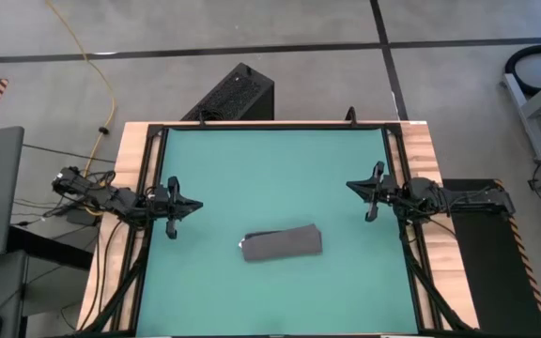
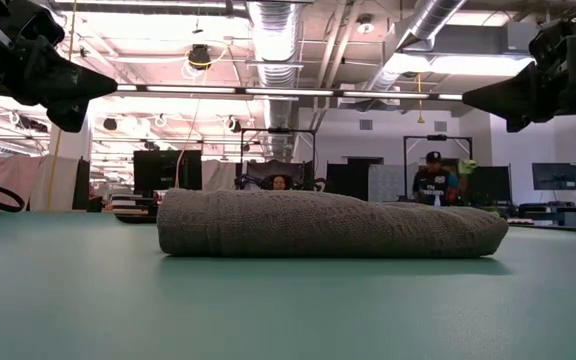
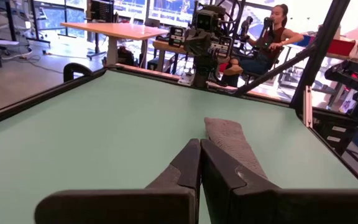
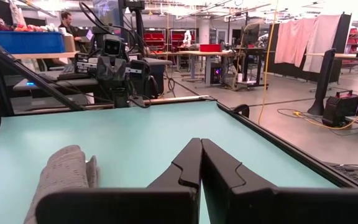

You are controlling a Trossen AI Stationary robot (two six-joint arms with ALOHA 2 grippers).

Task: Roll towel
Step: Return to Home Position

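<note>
Two pincers hung clear of the towel. Your left pincer sat at the 9 o'clock edge of the green mat, its fingers pressed tight together on nothing. Your right pincer sat at the 3 o'clock edge, clenched the same way and empty. Both were raised off the mat; the low view showed them high above the cloth. You had the towel lying rolled into a long, low bundle toward 6 o'clock from the mat's middle, between the two arms and well apart from each. Its length ran roughly 9 to 3, and a small white tag showed at its 9 o'clock end. The mat covered the wooden bench.
</note>
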